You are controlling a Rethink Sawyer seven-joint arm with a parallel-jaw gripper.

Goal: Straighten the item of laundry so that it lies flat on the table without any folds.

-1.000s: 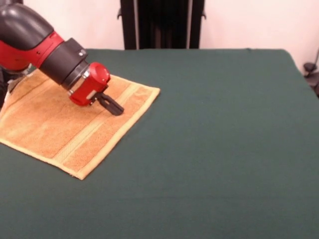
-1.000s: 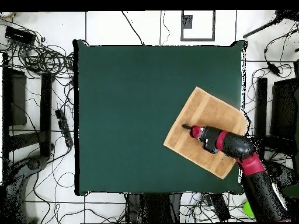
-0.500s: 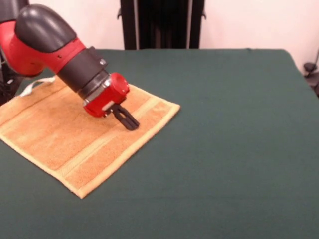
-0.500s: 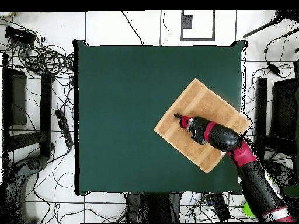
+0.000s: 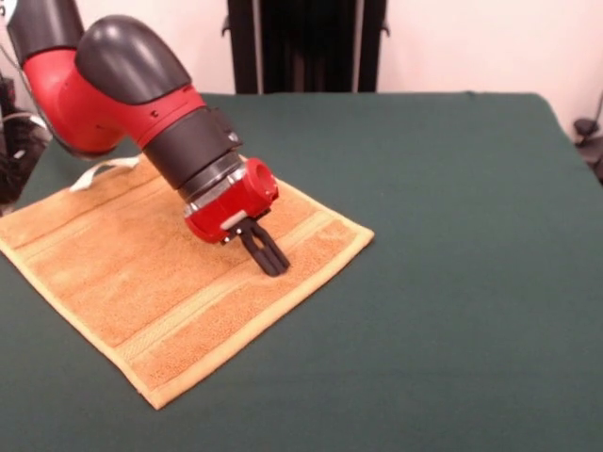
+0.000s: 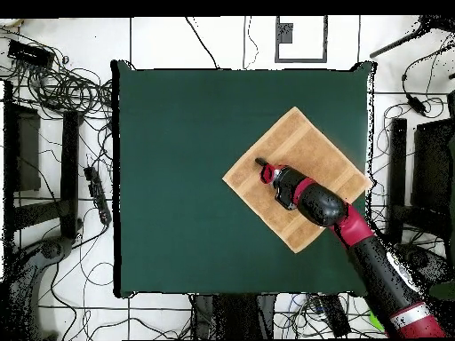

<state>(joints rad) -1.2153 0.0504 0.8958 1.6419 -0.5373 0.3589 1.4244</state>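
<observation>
The orange-tan towel (image 5: 170, 273) lies flat on the green table (image 5: 452, 282), directly under the gripper (image 5: 274, 264). Fingers drawn narrow together, tips pressing the towel beside its stripe band.

Towel (image 5: 122, 273): orange-tan terry, roughly square, lying spread on the worktop (image 5: 443, 264) with no fold visible where it shows; part is hidden under the arm. Set cornerwise to the worktop edges, diamond-wise in the overhead view (image 6: 307, 155). Paler woven stripe bands run near two opposite edges. White tag loop (image 5: 94, 173) partway along the far-left edge, sticking out past it. Worktop: large, rectangular, dark green cloth-like surface, far wider than the towel, which sits toward one side (image 6: 178, 178).
</observation>
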